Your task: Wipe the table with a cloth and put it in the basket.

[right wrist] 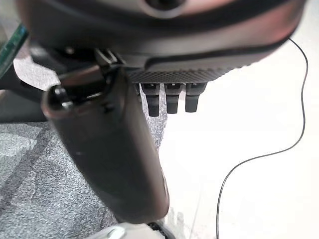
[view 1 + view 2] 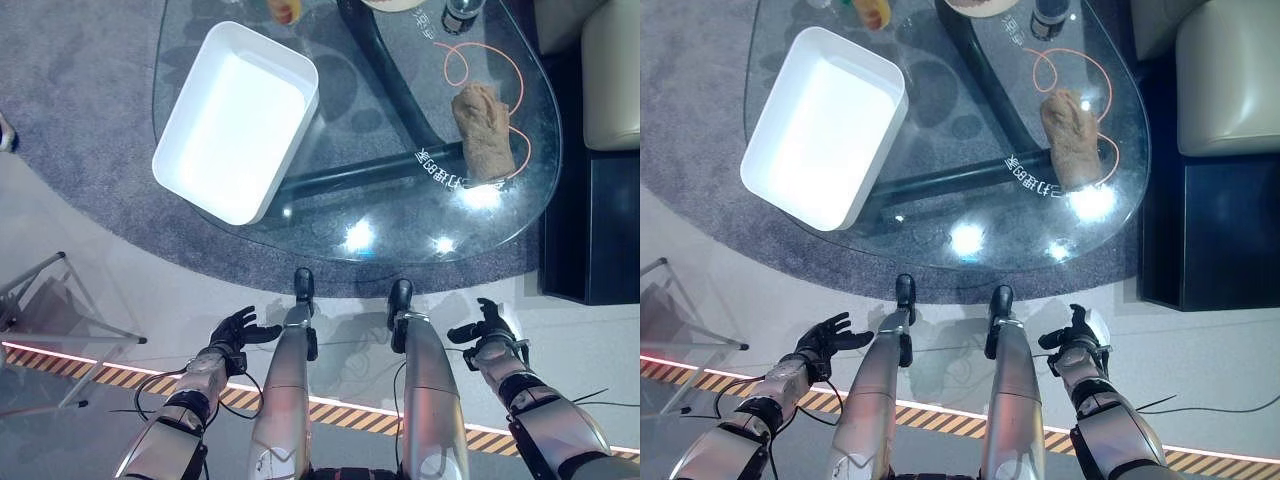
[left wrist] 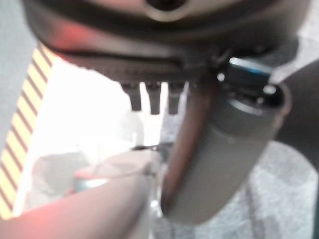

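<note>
**Cloth on table, both hands low and empty**

Cloth: a tan, crumpled piece lying on the glass table, toward the table's right end as the robot sees it. An orange cord loops on the glass around and beside the cloth; its lower run passes at the cloth's right edge.

Basket: a white rectangular tub standing on the left part of the same table, set at an angle, well apart from the cloth. Its interior holds nothing.

Left hand: held low in front of the robot, short of the table's near edge, over the pale floor. Fingers are relaxed and slightly spread, grasping nothing.

Right hand: held at a matching height on the right side, also short of the table. Fingers are loosely extended, thumb standing apart, grasping nothing.

Other items: a dark bottle stands at the table's far edge. A grey carpet lies under the table.
</note>
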You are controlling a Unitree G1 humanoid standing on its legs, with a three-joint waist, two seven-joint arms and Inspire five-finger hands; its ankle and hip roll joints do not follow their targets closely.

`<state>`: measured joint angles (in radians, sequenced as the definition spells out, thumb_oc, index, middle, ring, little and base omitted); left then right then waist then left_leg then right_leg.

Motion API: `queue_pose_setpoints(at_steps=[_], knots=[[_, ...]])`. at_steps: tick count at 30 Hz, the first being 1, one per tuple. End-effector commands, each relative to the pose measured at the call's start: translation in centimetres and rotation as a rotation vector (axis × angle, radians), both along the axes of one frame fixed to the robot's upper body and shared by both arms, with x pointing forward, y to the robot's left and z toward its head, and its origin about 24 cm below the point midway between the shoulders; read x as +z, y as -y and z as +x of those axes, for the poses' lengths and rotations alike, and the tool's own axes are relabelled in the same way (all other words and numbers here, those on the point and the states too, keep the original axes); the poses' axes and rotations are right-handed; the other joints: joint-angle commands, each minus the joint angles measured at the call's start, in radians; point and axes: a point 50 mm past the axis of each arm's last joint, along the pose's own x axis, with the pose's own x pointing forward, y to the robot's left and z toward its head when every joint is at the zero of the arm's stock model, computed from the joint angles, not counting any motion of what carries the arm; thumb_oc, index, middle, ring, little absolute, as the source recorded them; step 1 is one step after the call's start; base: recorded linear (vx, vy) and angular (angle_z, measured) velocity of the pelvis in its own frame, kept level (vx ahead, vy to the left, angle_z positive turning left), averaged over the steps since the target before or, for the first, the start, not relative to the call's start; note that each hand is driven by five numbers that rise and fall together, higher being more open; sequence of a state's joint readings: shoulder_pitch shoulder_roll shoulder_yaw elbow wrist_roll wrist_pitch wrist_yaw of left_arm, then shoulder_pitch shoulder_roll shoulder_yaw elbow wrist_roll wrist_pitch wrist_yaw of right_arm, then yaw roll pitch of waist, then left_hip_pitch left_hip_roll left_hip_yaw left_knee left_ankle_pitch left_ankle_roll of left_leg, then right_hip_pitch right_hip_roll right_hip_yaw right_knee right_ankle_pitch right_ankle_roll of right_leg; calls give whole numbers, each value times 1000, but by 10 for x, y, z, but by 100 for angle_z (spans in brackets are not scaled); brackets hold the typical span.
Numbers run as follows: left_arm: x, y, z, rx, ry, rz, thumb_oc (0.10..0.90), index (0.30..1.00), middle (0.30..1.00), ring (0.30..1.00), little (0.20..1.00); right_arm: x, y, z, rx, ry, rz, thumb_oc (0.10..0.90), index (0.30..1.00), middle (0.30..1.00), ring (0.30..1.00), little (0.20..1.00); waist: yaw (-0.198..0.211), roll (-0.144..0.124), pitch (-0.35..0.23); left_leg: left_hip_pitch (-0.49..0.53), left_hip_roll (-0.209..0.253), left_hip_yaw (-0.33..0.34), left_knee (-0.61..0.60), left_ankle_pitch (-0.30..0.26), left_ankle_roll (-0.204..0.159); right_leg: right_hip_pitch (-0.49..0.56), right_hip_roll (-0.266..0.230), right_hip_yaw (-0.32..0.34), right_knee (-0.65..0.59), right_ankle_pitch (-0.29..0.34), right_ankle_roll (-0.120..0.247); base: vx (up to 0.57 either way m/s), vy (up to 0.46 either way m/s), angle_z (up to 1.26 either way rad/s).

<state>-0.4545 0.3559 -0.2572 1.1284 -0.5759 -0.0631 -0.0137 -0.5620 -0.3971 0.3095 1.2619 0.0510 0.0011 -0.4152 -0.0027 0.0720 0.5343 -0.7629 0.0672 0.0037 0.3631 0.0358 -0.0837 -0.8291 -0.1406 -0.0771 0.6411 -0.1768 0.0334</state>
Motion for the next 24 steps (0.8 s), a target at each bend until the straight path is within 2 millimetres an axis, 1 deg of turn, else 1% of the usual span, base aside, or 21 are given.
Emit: queue_pose_setpoints(at_steps=[1, 6, 8, 9, 10, 11, 12, 13, 14, 15, 16, 20, 22, 24], knots=[[-13, -21, -24, 97, -34, 9, 800, 900, 900, 900, 900, -4, 26, -21, -96, 23, -20, 800, 900, 900, 900, 900, 0, -10, -14, -31, -52, -6, 178, -99, 53, 28, 36, -9, -71, 80, 10, 0, 0, 0], [-13, -22, -23, 92, -37, 17, 800, 900, 900, 900, 900, -3, 25, -19, -105, 38, -11, 800, 900, 900, 900, 900, 2, -14, -14, -30, -52, -5, 174, -99, 51, 30, 36, -13, -79, 83, 10, 0, 0, 0], [-13, -23, -24, 89, -39, 23, 800, 900, 900, 900, 900, -2, 28, -20, -124, 45, -9, 800, 900, 900, 900, 900, 4, -17, -14, -26, -52, -4, 170, -98, 49, 35, 36, -16, -87, 86, 10, 17, -2, 0], [-14, -25, -26, 87, -42, 26, 800, 900, 900, 900, 900, 0, 36, -24, -199, 70, -22, 800, 900, 900, 900, 900, 5, -18, -14, -23, -52, -3, 171, -98, 49, 41, 36, -18, -92, 88, 9, 33, -1, 0], [-14, -25, -26, 86, -42, 27, 800, 900, 900, 900, 900, 1, 39, -25, -223, 80, -20, 800, 900, 900, 900, 900, 5, -17, -14, -23, -51, -3, 173, -99, 49, 42, 35, -19, -91, 88, 9, 38, -4, 0], [-14, -26, -27, 84, -44, 30, 800, 900, 900, 900, 900, 3, 46, -29, -293, 112, -7, 800, 900, 900, 900, 900, 6, -17, -14, -22, -50, -3, 174, -100, 48, 45, 35, -21, -91, 87, 9, 0, 0, 0], [-14, -26, -27, 84, -44, 30, 800, 900, 900, 900, 900, 3, 46, -29, -293, 112, -7, 800, 900, 900, 900, 900, 6, -17, -14, -22, -50, -3, 174, -100, 48, 45, 35, -21, -91, 87, 9, 0, 0, 0], [-15, -26, -28, 81, -46, 33, 800, 900, 900, 900, 900, 6, 51, -30, -340, 152, 3, 800, 900, 900, 900, 900, 6, -17, -14, -22, -49, -3, 176, -101, 48, 46, 35, -21, -90, 87, 9, 33, -13, 0], [-16, -26, -30, 82, -51, 36, 800, 900, 900, 900, 900, 14, 61, -32, -440, 252, 27, 800, 900, 900, 900, 900, 7, -15, -14, -26, -46, -3, 182, -104, 48, 44, 33, -22, -83, 86, 11, 33, -13, 0], [-16, -26, -30, 81, -51, 36, 800, 900, 900, 900, 900, 14, 61, -32, -440, 252, 27, 800, 900, 900, 900, 900, 7, -15, -14, -26, -46, -3, 182, -104, 48, 44, 33, -22, -83, 86, 11, 38, -19, 0], [-17, -27, -31, 76, -56, 42, 800, 900, 900, 900, 900, 27, 69, -28, -523, 370, 44, 800, 900, 900, 900, 900, 8, -14, -14, -28, -44, 0, 185, -107, 49, 43, 33, -23, -81, 86, 12, 0, 0, 0], [-17, -27, -32, 77, -61, 45, 800, 900, 900, 900, 900, 49, 75, -19, -620, 544, 67, 800, 900, 900, 900, 900, 9, -17, -14, -32, -41, 1, 183, -107, 51, 37, 34, -25, -79, 87, 13, 0, 0, 0], [-19, -27, -34, 69, -64, 51, 800, 900, 900, 900, 900, 68, 76, -12, -669, 677, 77, 800, 900, 900, 900, 900, 10, -18, -14, -33, -43, 1, 182, -109, 52, 37, 34, -27, -81, 89, 12, 0, 0, 0], [-20, -26, -34, 67, -64, 51, 800, 900, 900, 900, 900, 75, 76, -10, -683, 737, 79, 800, 900, 900, 900, 900, 10, -19, -14, -32, -43, 1, 181, -109, 52, 37, 35, -28, -83, 90, 12, 0, 0, 0]])
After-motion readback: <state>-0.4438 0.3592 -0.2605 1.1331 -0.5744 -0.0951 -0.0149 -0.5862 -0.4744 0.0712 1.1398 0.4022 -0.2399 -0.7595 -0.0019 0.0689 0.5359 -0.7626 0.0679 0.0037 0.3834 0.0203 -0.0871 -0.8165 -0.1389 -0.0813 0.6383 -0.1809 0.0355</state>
